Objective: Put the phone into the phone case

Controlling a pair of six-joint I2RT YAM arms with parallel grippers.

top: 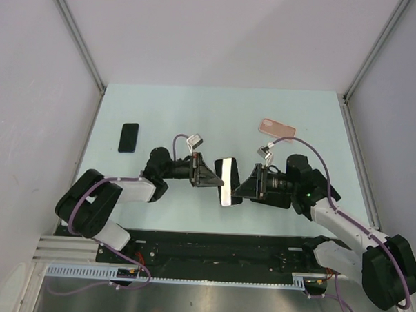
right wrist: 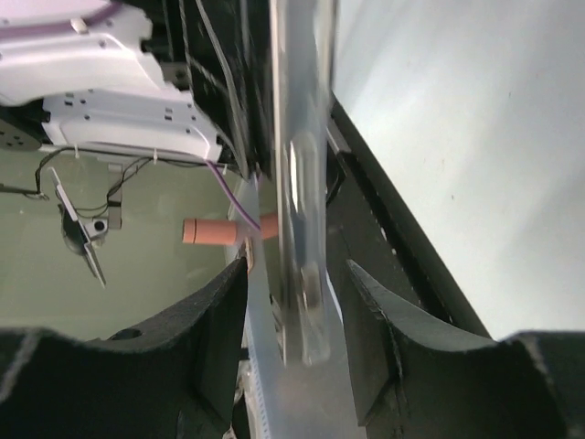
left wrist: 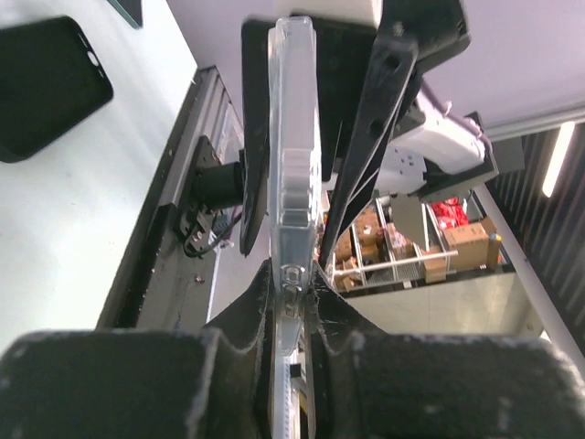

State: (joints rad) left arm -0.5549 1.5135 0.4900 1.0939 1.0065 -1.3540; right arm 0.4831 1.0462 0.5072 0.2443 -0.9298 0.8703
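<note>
Left gripper (top: 214,175) and right gripper (top: 243,184) meet nose to nose just below the middle of the top view. Between them is a thin clear case, seen edge-on as a bright strip, lifted off the pale tabletop (top: 196,107). A pink case (top: 277,128) lies flat at about 1 o'clock from the held item. A black flat item (top: 129,137), phone or case I cannot tell, lies at 10 o'clock, well apart from both arms.

From the left wrist, the left gripper (left wrist: 292,302) is clamped on the bottom edge of a clear case (left wrist: 292,165), seen edge-on and running toward 12 o'clock. A dark finger of the right gripper stands at the case's 9 o'clock side. The black flat item (left wrist: 46,82) shows at 10 o'clock on the tabletop.

From the right wrist, the right gripper (right wrist: 297,302) straddles the same thin, glassy edge (right wrist: 302,183). A dark sliver shows at its 3 o'clock side, so I cannot tell whether these fingers are pressing or merely bracketing it.

The step in hand looks like a handover: case held by the left gripper, the right one closing to take it. The next move probably calls for the right gripper to close on the case and the left one to open and let go.
</note>
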